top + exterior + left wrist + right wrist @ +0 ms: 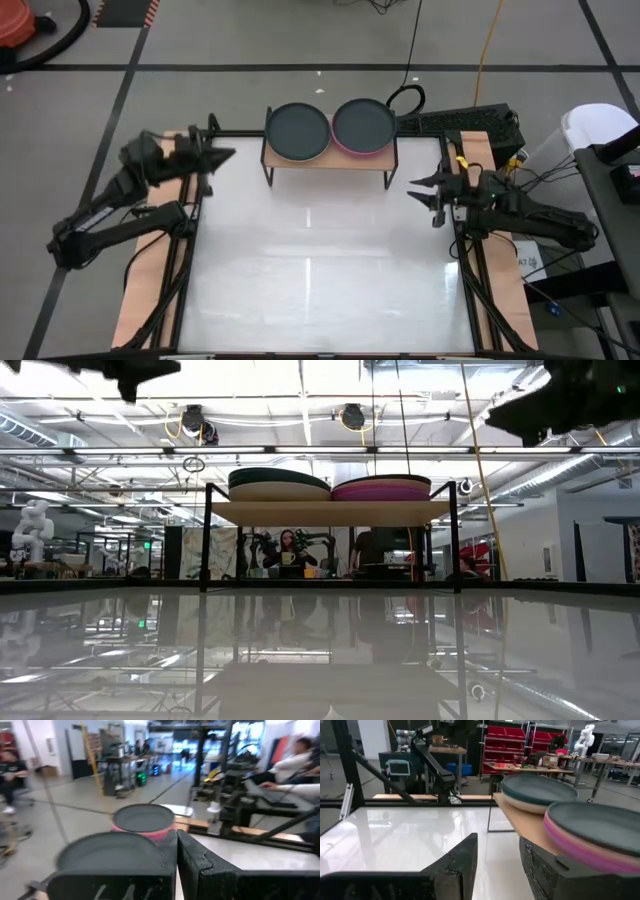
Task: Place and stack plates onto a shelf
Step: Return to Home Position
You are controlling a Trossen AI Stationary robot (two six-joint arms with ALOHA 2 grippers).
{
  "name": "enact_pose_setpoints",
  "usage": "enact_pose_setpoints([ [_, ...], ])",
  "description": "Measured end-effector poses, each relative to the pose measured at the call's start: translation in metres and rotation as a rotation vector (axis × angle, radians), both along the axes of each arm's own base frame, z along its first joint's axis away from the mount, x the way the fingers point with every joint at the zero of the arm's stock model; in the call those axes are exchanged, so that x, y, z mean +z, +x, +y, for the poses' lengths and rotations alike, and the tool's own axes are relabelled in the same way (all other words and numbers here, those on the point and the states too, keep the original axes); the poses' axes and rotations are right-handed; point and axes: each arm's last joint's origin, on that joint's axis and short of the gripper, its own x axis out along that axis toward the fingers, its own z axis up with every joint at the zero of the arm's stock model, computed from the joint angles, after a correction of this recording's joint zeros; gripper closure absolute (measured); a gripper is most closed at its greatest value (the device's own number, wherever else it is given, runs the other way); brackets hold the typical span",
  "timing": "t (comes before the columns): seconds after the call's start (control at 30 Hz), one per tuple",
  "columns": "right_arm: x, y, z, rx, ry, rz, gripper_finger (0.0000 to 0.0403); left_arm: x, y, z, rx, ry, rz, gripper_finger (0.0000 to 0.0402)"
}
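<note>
The shelf (pixel 330 157), a light-wood board on thin black legs, stands at the middle of the table's far edge. It carries two stacks of plates side by side. The left stack (pixel 297 131) has a dark teal plate on top of a beige one (pixel 278 491). The right stack (pixel 363 126) has a dark plate on top of magenta and pink ones (pixel 380 490). My left gripper (pixel 228 154) hovers shut, left of the shelf at about plate height, pointing toward it. My right gripper (pixel 422 196) hovers open, right of the shelf and nearer, holding nothing.
White glossy tabletop (pixel 310 270) stretches in front of the shelf, with wooden strips and black rails along both sides. A black cable loop (pixel 405 98) and a dark box (pixel 460 122) lie behind the shelf. People sit in the room beyond (pixel 288 550).
</note>
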Motion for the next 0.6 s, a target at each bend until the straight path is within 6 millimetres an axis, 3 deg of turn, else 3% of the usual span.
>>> enact_pose_setpoints([
  [0.33, -0.056, 0.002, -0.001, 0.001, 0.014, -0.149, 0.0273, -0.112, 0.008, -0.005, -0.072, 0.024, -0.12, 0.0398],
  [0.43, -0.051, 0.001, 0.0, 0.003, -0.007, -0.218, 0.0273, -0.132, 0.008, -0.005, -0.077, 0.036, -0.182, 0.0398],
  [0.53, -0.055, 0.002, 0.0, 0.002, 0.009, -0.172, 0.0273, -0.15, 0.009, -0.005, -0.079, 0.002, -0.169, 0.0398],
  [0.6, -0.056, 0.002, -0.001, 0.002, 0.015, -0.17, 0.0273, -0.152, 0.009, -0.005, -0.083, -0.011, -0.153, 0.0398],
])
